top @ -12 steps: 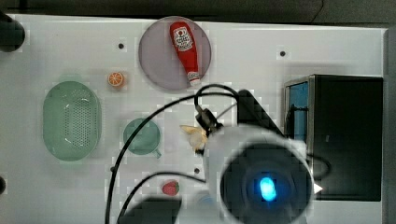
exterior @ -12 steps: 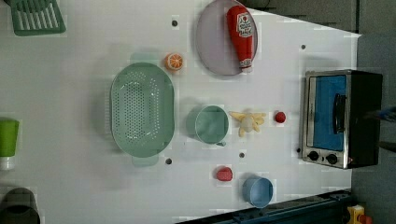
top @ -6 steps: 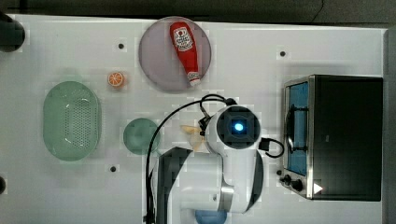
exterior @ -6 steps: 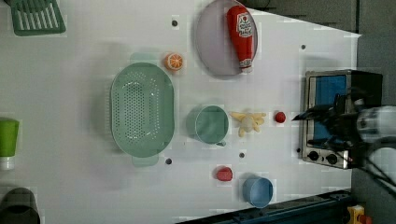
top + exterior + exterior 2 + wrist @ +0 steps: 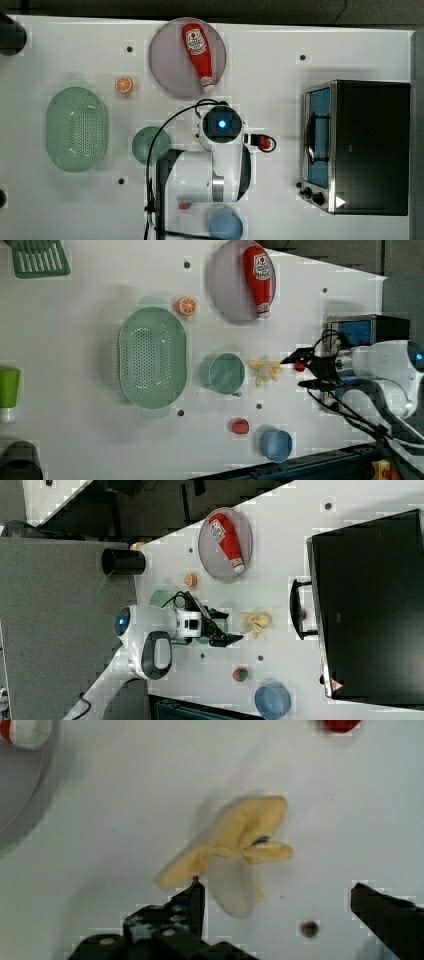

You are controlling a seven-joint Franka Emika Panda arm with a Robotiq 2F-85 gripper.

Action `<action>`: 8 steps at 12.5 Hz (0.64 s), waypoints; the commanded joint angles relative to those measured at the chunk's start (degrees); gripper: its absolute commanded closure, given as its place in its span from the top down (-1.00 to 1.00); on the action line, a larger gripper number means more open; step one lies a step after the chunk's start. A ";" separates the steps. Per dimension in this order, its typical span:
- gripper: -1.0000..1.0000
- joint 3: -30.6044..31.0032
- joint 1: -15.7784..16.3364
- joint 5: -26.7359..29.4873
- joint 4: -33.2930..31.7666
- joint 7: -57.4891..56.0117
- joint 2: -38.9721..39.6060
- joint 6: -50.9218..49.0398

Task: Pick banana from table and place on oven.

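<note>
Gripper: the black two-fingered gripper (image 5: 300, 371) on the white arm hangs with its jaws spread wide and nothing between them; in the wrist view the gripper (image 5: 280, 905) shows one finger near the banana's tip and the other well off to the side.
Banana: the pale yellow peeled banana (image 5: 265, 371) with its skin splayed open lies flat on the table, just beside the gripper in the left view; in the right view the banana (image 5: 256, 621) lies between the fingertips and the oven door handle; the wrist view has the banana (image 5: 235, 850) resting on the bare surface.
Table: the large white rectangular tabletop (image 5: 260, 75) with small dark round holes carries everything.
Oven: the boxy toaster oven (image 5: 372, 145) with black top, silver frame and blue-tinted glass door stands at the top view's right, well apart from the banana, its top bare.
Cup: a teal round cup (image 5: 226, 373) stands just beside the banana, on the left view's left of it.
Plate: a grey round plate (image 5: 167, 70) holds a red ketchup bottle (image 5: 197, 52) lying on its side.
Colander: a pale green oval perforated basket (image 5: 151, 357) sits near the cup.
Orange: a small orange slice (image 5: 186, 305) lies between basket and plate.
</note>
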 commanded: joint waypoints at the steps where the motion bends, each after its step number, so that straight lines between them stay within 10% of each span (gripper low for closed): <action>1: 1.00 1.08 -1.20 0.04 0.79 0.40 3.51 5.77; 7: 1.00 1.90 -1.19 0.04 -1.97 0.48 9.58 14.28; 8: 0.69 1.90 -1.20 0.04 -2.06 0.48 10.25 15.98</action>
